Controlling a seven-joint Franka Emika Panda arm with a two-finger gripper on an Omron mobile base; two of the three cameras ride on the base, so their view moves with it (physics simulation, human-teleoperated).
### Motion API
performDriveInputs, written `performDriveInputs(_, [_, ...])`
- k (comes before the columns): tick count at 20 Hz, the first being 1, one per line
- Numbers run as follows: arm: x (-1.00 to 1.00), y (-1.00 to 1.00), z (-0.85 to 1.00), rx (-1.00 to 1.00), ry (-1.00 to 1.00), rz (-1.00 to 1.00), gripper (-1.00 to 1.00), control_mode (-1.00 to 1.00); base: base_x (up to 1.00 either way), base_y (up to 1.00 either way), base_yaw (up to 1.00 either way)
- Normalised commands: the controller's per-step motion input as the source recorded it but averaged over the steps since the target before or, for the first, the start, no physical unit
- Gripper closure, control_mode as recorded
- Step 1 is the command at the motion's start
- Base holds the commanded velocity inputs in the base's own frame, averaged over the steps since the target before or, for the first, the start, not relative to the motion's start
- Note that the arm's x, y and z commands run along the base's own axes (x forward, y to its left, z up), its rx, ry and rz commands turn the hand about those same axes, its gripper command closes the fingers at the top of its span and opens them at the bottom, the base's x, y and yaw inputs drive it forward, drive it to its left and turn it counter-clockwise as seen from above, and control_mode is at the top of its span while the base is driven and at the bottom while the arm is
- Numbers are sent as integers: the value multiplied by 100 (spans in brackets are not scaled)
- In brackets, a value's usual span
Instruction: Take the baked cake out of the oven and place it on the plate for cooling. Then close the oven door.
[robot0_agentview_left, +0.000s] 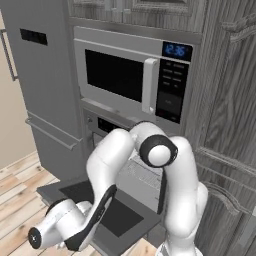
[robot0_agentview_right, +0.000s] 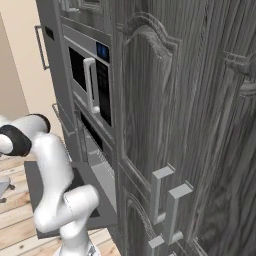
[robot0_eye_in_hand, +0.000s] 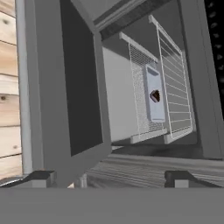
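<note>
Cake (robot0_eye_in_hand: 155, 96) sat deep inside the oven (robot0_eye_in_hand: 183, 65), a small dark lump on a pale grey tray (robot0_eye_in_hand: 154, 94) resting on a wire rack (robot0_eye_in_hand: 144, 94). Jaws (robot0_eye_in_hand: 111, 177) stood wide open and held nothing, with both tips low in the hand view and the cake straight ahead of them, well apart, slightly toward the right tip. Tray's long axis ran up-down in that rolled view. Oven door (robot0_eye_in_hand: 65, 83) was swung fully open, alongside the approach line.

Hand view gave the cavity, racks and cake. Left base view gave the microwave (robot0_agentview_left: 132, 75) above, the lowered oven door (robot0_agentview_left: 107, 212) with its dark window and the arm reaching low-left. Right base view gave the cabinet front (robot0_agentview_right: 185, 125) edge-on. Plate location: cannot tell.
</note>
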Motion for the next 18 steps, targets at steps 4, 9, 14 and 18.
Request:
performDriveInputs(4, [8, -21, 64, 18, 2, 0, -100, -100, 0, 0, 0])
performDriveInputs(9, [25, -45, 31, 16, 2, 0, -100, -100, 0, 0, 0])
performDriveInputs(14, [37, -31, 18, 13, 4, 0, -100, -100, 0, 0, 0])
performDriveInputs(18, [43, -18, 15, 11, 6, 0, -100, -100, 0, 0, 0])
